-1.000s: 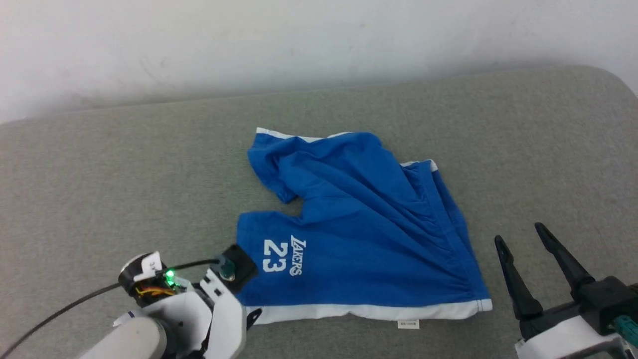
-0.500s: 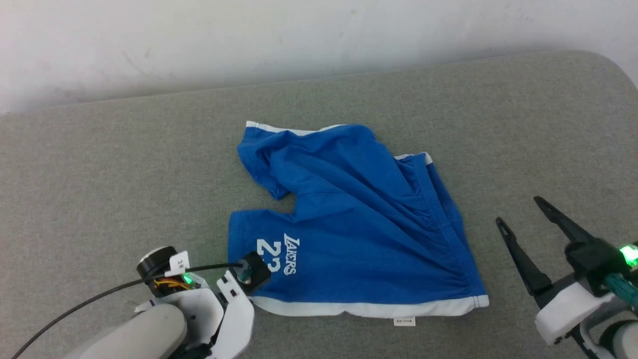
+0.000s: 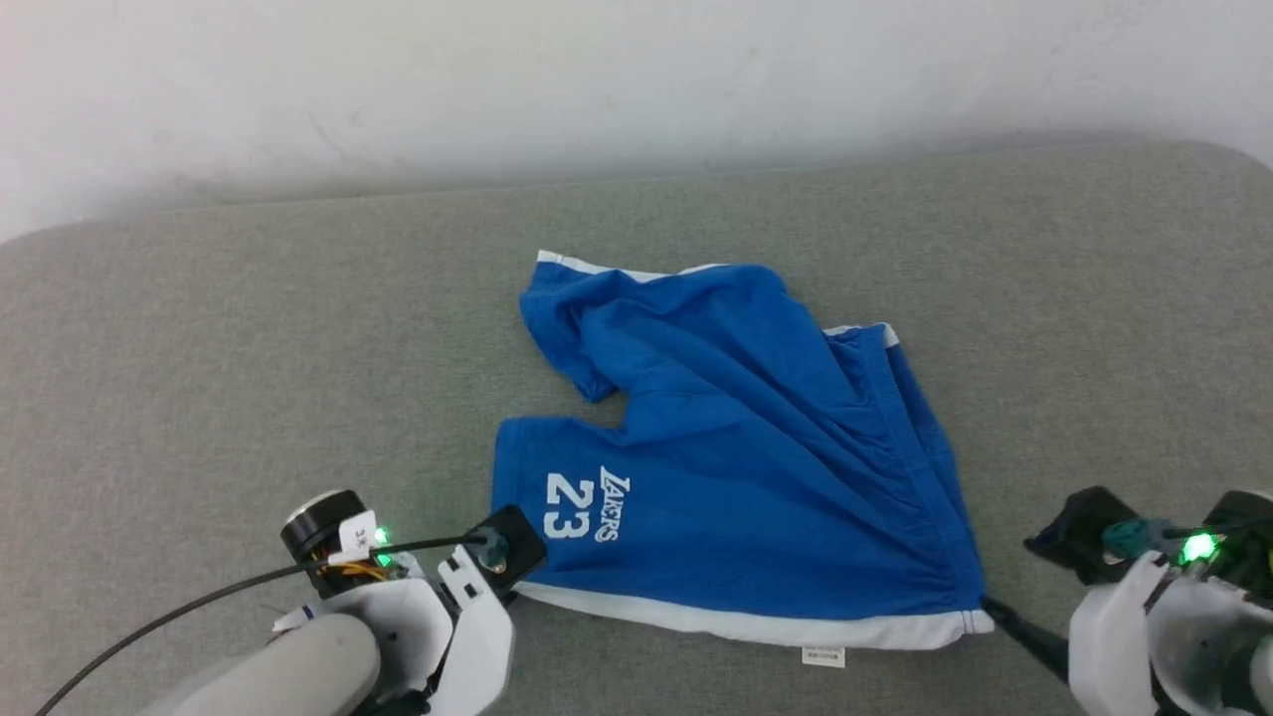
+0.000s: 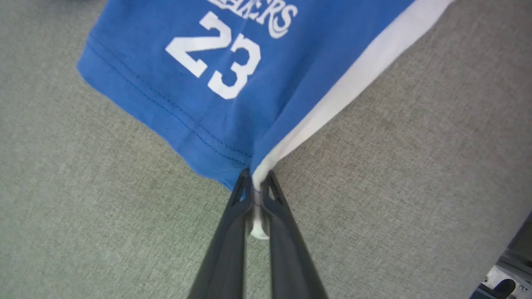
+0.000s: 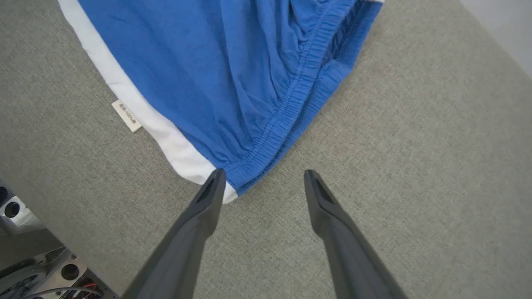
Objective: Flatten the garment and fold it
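Nearest the robot, the left gripper [image 4: 254, 178] has just gone from wide open a second ago to fingers closed on the near-left hem corner of the basketball shorts [image 3: 756, 497]. The pinch sits where the blue hem meets the white trim band [image 4: 353, 83], just below the "23 LAKERS" print [image 3: 587, 505]. The right gripper [image 5: 264, 174] stood raised and well off to the right a second ago. It has now dropped to the near-right corner, with its fingers spread wide and holding nothing. One fingertip [image 5: 217, 176] is at the edge of the white corner, the other on bare cover, and the elastic waistband [image 5: 291, 104] runs away just ahead. The small white tag [image 3: 822, 656] pokes out below the trim. The shorts lie mid-way across the grey upholstered surface [image 3: 199, 348], and their lie looks the same as before; the shift in the head view is the camera's. The near printed leg is fairly flat, but diagonal creases run up to the far leg [image 3: 617, 308], which is bunched and folded over. The white wall [image 3: 597, 80] is behind. So one corner is secured and the second not yet. Likely next the right closes on its corner so both can pull the near edge taut. Flattening has barely begun, and no fold has been made.
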{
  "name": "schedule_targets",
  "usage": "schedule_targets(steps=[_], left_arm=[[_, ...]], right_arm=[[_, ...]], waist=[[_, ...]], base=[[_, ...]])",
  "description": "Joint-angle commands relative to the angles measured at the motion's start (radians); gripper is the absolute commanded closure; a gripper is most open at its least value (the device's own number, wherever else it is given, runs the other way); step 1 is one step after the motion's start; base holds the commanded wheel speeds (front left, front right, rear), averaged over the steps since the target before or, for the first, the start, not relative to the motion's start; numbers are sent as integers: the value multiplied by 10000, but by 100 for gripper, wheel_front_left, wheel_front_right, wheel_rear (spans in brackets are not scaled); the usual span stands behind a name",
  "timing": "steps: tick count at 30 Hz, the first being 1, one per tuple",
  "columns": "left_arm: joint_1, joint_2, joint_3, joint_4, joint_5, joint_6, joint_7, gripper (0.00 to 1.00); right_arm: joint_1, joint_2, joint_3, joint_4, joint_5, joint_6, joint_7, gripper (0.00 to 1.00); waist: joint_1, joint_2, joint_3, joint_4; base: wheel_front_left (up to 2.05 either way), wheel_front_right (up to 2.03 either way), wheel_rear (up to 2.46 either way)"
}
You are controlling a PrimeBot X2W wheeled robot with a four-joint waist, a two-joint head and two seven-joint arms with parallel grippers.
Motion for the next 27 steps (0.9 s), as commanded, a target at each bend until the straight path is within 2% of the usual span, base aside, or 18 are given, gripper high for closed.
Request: schedule_targets(steps=[1,7,10,14,15,16,21,23,27], left_arm=[[118,-48,-33,-43,98,82,-61,100],[-13,-123,-78,-20,144,80,-117,100],[-92,-198,-102,28,147,65,-180,100],[-76,-246,-130,89,107,74,-265,100],[-33,-242,-113,117,70,94,-329,100],[25,-237,-84,131,31,129,-431,100],[248,-269,275,95,1,508,-1529,100],[231,-164,542,79,21,720,-1982,100],[-193,43,1177,-81,125,1086,-2740,100]], right_arm=[[-331,13,377,254,206,-21,125,0],[-1156,655,1737,2104,631,-21,-65,0],[-1290,1076,2413,2987,812,-21,-669,0],[-1187,1218,3445,3682,1463,-21,-964,0],[-1217,1204,3616,3729,1623,-21,-1065,10],[-1290,1189,3657,3762,1710,-21,-1340,100],[-1649,844,3495,3427,1499,-21,-2941,100],[-1720,784,2997,3090,1476,-21,-3698,100],[-1880,678,1940,2456,1315,-21,-4496,100]], waist=[[0,1,52,89],[0,1,309,231],[0,1,387,328],[0,1,386,398],[0,1,350,378],[0,1,295,349],[0,1,-211,279],[0,1,-463,237],[0,1,-843,251]], base=[[0,0,0],[0,0,0],[0,0,0],[0,0,0],[0,0,0],[0,0,0],[0,0,0],[0,0,0],[0,0,0]])
